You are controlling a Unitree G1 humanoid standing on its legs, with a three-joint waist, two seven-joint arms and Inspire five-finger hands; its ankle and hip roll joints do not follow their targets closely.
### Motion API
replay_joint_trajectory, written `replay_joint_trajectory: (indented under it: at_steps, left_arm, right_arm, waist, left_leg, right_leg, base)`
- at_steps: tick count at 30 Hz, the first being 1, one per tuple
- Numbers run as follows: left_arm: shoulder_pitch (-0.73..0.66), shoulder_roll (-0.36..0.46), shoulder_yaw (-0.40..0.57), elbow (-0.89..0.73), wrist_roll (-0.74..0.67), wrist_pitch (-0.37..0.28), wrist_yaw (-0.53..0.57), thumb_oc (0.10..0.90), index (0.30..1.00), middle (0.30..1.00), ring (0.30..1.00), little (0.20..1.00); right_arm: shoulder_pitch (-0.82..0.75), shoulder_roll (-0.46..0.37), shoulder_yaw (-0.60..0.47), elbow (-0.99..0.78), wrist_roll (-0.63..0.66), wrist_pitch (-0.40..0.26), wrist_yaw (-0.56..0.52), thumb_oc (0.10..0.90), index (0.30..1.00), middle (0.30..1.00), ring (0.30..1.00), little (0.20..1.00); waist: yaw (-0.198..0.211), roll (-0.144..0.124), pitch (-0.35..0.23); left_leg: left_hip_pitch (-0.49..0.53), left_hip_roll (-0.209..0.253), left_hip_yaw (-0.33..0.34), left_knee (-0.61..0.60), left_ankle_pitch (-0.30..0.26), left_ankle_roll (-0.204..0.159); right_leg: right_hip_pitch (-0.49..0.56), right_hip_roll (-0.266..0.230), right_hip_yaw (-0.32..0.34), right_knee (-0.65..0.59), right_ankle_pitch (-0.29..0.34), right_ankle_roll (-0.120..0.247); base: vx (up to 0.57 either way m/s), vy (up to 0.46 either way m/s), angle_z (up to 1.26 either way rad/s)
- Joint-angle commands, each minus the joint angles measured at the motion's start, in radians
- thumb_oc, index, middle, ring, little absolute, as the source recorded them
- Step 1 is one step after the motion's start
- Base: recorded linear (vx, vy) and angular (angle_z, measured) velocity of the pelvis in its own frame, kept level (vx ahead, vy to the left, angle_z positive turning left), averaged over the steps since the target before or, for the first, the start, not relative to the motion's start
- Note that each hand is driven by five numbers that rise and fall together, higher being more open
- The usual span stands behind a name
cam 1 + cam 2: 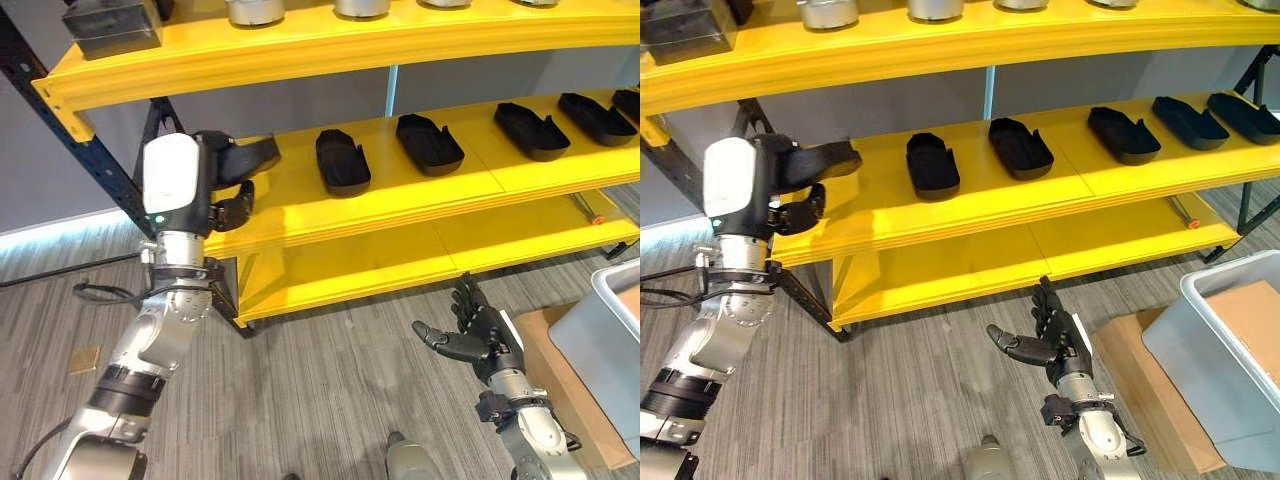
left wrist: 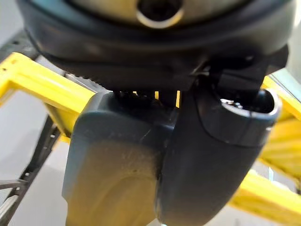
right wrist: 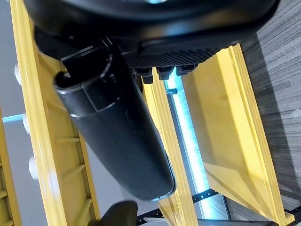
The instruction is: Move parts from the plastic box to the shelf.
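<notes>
At the shelf (image 1: 970, 205) edge, left hand (image 1: 232, 180) clutching a black part (image 1: 255, 155), right hand (image 1: 1055, 340) spread.

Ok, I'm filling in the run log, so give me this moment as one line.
left hand: shut on black part, at middle shelf left end | right hand: open, empty, low over floor | plastic box: on the robot's right

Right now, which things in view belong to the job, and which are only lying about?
Job: black part in the left hand; black parts on the yellow shelf; plastic box.
Lying about: cardboard box; metal cans on the top shelf.
</notes>
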Motion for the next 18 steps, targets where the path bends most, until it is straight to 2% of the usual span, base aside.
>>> replay_joint_trajectory:
  at_steps: [1,2,3,6,9,10,12,15,18]
  left_arm:
    - [-0.129,0.124,0.077,-0.091,0.082,-0.001,0.039,0.400,0.300,0.300,0.300,0.300]
    - [-0.128,0.124,0.077,-0.091,0.082,-0.001,0.039,0.400,0.300,0.300,0.300,0.300]
    - [-0.112,0.121,0.088,-0.094,0.078,-0.011,0.028,0.400,0.300,0.300,0.300,0.300]
    - [-0.104,0.123,0.092,-0.096,0.076,-0.010,0.034,0.400,0.300,0.300,0.300,0.300]
    - [-0.091,0.121,0.100,-0.092,0.077,-0.009,0.037,0.400,0.300,0.300,0.300,0.300]
    - [-0.068,0.116,0.117,-0.099,0.087,-0.012,0.036,0.400,0.300,0.300,0.300,0.300]
    - [-0.042,0.105,0.130,-0.110,0.083,-0.014,0.031,0.400,0.300,0.300,0.300,0.300]
    - [0.026,0.067,0.176,-0.140,0.067,-0.030,0.028,0.400,0.300,0.300,0.300,0.300]
    - [0.049,0.055,0.189,-0.156,0.056,-0.038,0.019,0.400,0.300,0.300,0.300,0.300]
  right_arm:
    - [-0.006,-0.009,0.003,-0.094,-0.007,-0.090,0.009,0.900,1.000,1.000,1.000,1.000]
    - [-0.006,-0.009,0.003,-0.094,-0.007,-0.090,0.009,0.900,1.000,1.000,1.000,1.000]
    - [-0.010,-0.006,-0.001,-0.085,0.003,-0.086,0.016,0.900,1.000,1.000,1.000,1.000]
    - [-0.026,-0.012,0.010,-0.085,0.010,-0.090,0.020,0.900,1.000,1.000,1.000,1.000]
    - [-0.032,-0.018,0.015,-0.089,0.009,-0.092,0.024,0.900,1.000,1.000,1.000,1.000]
    - [-0.027,-0.020,0.014,-0.092,-0.002,-0.093,0.028,0.900,1.000,1.000,1.000,1.000]
    - [-0.026,-0.024,0.016,-0.093,-0.004,-0.090,0.028,0.900,1.000,1.000,1.000,1.000]
    - [-0.024,-0.036,0.002,-0.091,-0.018,-0.078,0.032,0.900,1.000,1.000,1.000,1.000]
    - [-0.020,-0.040,-0.007,-0.086,-0.022,-0.073,0.024,0.900,1.000,1.000,1.000,1.000]
  waist:
    - [-0.034,-0.005,-0.011]
    - [-0.034,-0.005,-0.011]
    - [-0.039,-0.011,-0.021]
    - [-0.032,-0.018,-0.009]
    - [-0.025,-0.024,-0.012]
    - [-0.007,-0.026,-0.030]
    - [-0.008,-0.027,-0.039]
    - [-0.004,-0.012,-0.066]
    - [-0.011,-0.002,-0.072]
  left_leg:
    - [0.051,0.037,0.005,0.038,-0.094,0.064]
    - [0.051,0.037,0.005,0.038,-0.094,0.064]
    - [0.078,0.022,0.015,0.008,-0.096,0.055]
    - [0.111,0.025,0.030,0.008,-0.108,0.039]
    - [0.126,0.028,0.040,0.012,-0.111,0.027]
    - [0.140,0.038,0.037,0.010,-0.120,0.005]
    - [0.144,0.046,0.048,-0.004,-0.094,-0.005]
    - [0.176,0.093,0.049,-0.068,-0.039,-0.045]
    - [0.189,0.115,0.043,-0.103,-0.014,-0.061]
  right_leg:
    - [0.015,-0.145,-0.033,-0.089,0.333,0.025]
    - [0.016,-0.145,-0.034,-0.089,0.333,0.025]
    - [0.020,-0.129,-0.045,-0.180,0.306,0.037]
    - [0.007,-0.146,-0.086,-0.287,0.299,0.057]
    - [0.019,-0.150,-0.119,-0.323,0.287,0.060]
    - [0.052,-0.154,-0.138,-0.342,0.272,0.071]
    - [0.057,-0.149,-0.144,-0.344,0.271,0.063]
    - [0.086,-0.116,-0.188,-0.325,0.218,0.051]
    - [0.092,-0.096,-0.200,-0.311,0.179,0.039]
  base:
    - [0.06,0.204,-0.62]
    - [0.18,0.124,-0.77]
    - [0.16,0.010,-0.59]
    - [0.14,-0.033,-0.42]
    - [0.16,-0.103,-0.12]
    - [0.23,-0.139,-0.05]
    - [0.14,-0.189,0.02]
    - [0.17,-0.224,0.09]
    - [0.10,-0.117,0.12]
